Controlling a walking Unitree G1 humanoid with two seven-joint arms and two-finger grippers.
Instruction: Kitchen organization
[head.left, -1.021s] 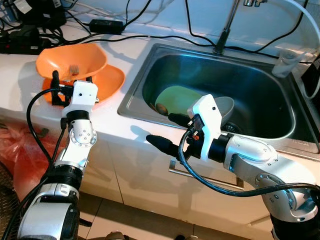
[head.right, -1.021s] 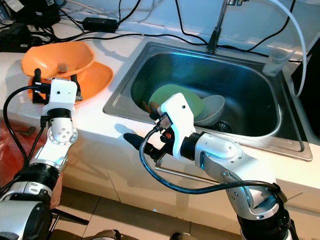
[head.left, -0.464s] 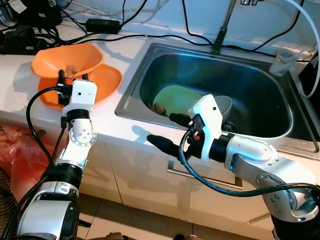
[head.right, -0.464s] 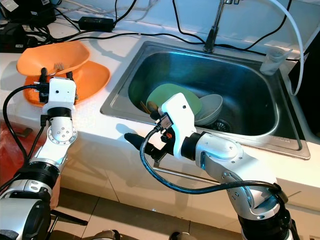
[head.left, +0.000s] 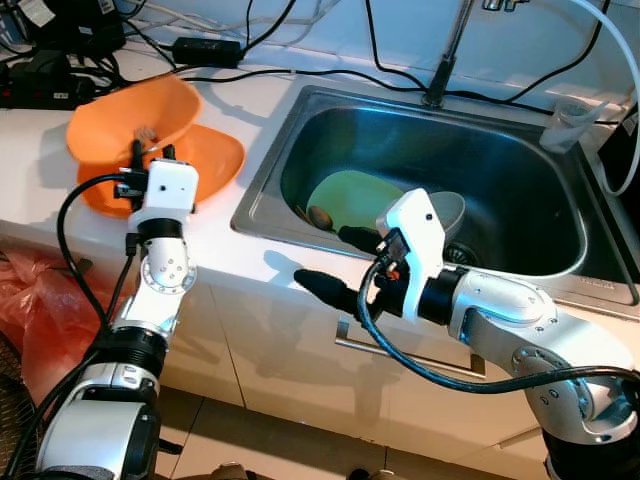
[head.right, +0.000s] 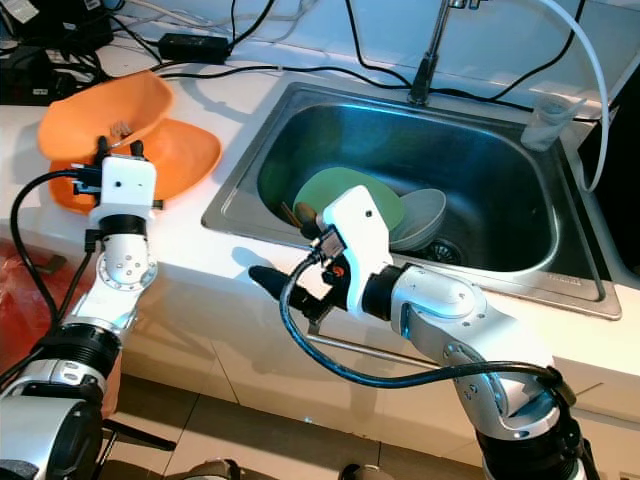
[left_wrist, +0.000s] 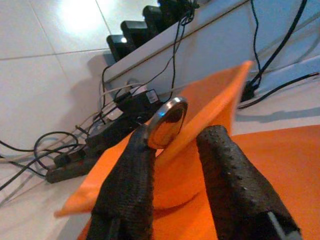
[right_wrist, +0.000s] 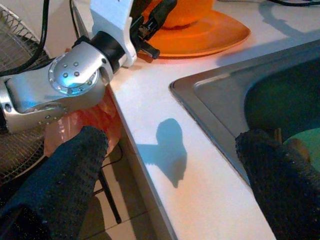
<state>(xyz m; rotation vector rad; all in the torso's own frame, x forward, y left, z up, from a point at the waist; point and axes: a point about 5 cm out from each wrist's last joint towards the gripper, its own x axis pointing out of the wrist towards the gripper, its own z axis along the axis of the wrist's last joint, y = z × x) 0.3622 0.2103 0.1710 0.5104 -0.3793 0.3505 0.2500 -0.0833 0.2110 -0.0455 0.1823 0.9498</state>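
An orange bowl (head.left: 130, 105) stands tilted on an orange plate (head.left: 215, 160) on the white counter left of the sink (head.left: 270, 150). My left gripper (head.left: 152, 150) is shut on the bowl's near rim (left_wrist: 210, 100); the rim passes between the two fingers (left_wrist: 125, 185). A shiny metal piece (left_wrist: 167, 120), perhaps a spoon, lies against one finger inside the bowl. My right gripper (head.left: 325, 258) hangs open over the counter's front edge by the sink's near left corner, with nothing between its fingers (right_wrist: 75, 170). In the sink lie a green plate (head.left: 355, 195) and a grey bowl (head.left: 452, 208).
A faucet (head.left: 450, 50) rises behind the sink and a clear cup (head.left: 572, 118) stands at its back right corner. Power strips and cables (head.left: 60, 60) crowd the back left of the counter. A red plastic bag (head.left: 35, 300) hangs below the counter on the left.
The orange bowl has tipped up steeply on the plate, its rim raised in my left gripper. The right arm has stayed where it was.
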